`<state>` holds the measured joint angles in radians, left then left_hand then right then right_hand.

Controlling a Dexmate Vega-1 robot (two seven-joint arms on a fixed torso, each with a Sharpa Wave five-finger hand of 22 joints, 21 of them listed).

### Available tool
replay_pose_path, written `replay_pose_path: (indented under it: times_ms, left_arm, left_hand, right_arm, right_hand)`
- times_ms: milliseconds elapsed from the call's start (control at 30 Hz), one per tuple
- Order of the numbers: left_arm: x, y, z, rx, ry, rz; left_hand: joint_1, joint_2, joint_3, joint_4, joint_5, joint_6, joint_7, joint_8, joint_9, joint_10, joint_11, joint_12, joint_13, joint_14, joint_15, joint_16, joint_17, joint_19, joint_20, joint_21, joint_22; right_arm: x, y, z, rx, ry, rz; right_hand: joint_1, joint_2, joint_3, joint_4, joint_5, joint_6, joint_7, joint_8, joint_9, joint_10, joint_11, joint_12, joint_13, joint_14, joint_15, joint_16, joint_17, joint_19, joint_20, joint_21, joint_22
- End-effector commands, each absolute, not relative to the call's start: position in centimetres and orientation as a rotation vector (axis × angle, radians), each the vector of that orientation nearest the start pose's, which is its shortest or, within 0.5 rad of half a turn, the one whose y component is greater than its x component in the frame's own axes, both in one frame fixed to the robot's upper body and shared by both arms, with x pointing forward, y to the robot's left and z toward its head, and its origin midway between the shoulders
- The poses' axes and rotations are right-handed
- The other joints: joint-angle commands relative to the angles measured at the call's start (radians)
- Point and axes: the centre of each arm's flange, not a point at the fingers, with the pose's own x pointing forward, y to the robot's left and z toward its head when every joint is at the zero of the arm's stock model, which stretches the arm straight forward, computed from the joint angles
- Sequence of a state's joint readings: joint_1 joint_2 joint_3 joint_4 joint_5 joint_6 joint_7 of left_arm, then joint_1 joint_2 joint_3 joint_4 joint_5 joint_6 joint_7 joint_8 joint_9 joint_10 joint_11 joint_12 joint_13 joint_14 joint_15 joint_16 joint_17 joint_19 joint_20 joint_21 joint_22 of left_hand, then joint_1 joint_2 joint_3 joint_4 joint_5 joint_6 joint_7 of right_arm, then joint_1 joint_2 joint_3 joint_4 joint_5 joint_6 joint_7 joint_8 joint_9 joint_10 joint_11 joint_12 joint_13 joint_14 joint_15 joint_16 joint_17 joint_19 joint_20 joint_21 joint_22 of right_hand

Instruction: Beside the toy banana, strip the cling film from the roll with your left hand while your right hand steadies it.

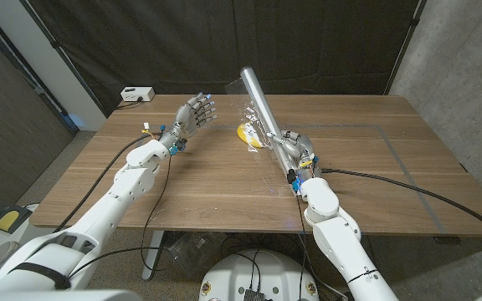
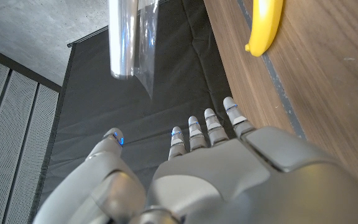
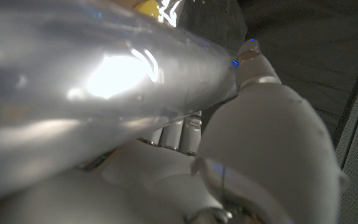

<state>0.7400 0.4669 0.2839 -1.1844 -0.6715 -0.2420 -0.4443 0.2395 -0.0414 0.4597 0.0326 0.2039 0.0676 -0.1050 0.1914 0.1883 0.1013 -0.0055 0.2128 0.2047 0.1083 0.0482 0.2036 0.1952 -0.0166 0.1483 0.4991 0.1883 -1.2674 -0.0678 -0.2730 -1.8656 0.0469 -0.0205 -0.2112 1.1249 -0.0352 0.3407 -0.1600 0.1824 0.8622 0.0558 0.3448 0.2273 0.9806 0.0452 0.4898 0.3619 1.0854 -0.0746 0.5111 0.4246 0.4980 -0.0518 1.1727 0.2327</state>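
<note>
Right hand (image 1: pixel 294 148) wraps around the lower end of the roll (image 1: pixel 259 104), lifted over the table (image 1: pixel 224 192). Roll tilted steeply, long axis running from the hand up and away toward the table's far side, free end highest. Loose film (image 1: pixel 252 119) hangs off its left side. Banana (image 1: pixel 249 134) lies left of the hand and roll, under the loose film. Left hand (image 1: pixel 194 112) raised to the roll's left, apart from it, fingers spread, holding nothing.

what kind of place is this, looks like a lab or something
Probably a robot test lab or studio rather than a home: a black curtain backdrop hangs behind the wooden table, a bare concrete wall stands to the side, and a white power strip lies on the table.
</note>
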Motion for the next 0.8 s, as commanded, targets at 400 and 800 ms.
replay_pose_path:
  times_ms: [400, 800]
  left_arm:
    - [65.8, 27.9, 1.1, 0.038, -0.626, -0.531]
    - [65.6, 28.0, 1.1, 0.034, -0.634, -0.529]
  left_hand:
    - [0.034, -0.014, -0.002, -0.031, 0.005, -0.047, -0.007, -0.006, 0.004, -0.027, 0.000, -0.008, 0.002, -0.010, 0.003, -0.006, 0.002, -0.015, 0.008, -0.012, 0.003]
    - [0.044, -0.021, -0.003, -0.039, 0.005, -0.046, -0.005, -0.002, 0.004, -0.028, 0.003, -0.006, 0.003, -0.009, 0.000, -0.004, 0.003, -0.015, 0.008, -0.015, 0.003]
  right_arm:
    - [54.5, -12.6, -7.1, 0.274, -0.578, 0.278]
    - [54.8, -11.6, -7.0, 0.428, -0.556, 0.408]
  right_hand:
    - [0.123, 0.143, 0.040, 0.001, 0.016, 0.127, -0.142, 0.009, 0.013, 0.164, -0.166, -0.006, 0.015, 0.119, -0.160, -0.004, 0.008, 0.030, -0.112, 0.009, -0.023]
    - [0.116, 0.137, 0.046, 0.002, 0.020, 0.119, -0.146, 0.007, 0.016, 0.157, -0.169, -0.011, 0.023, 0.117, -0.160, -0.008, 0.011, 0.043, -0.110, 0.008, -0.038]
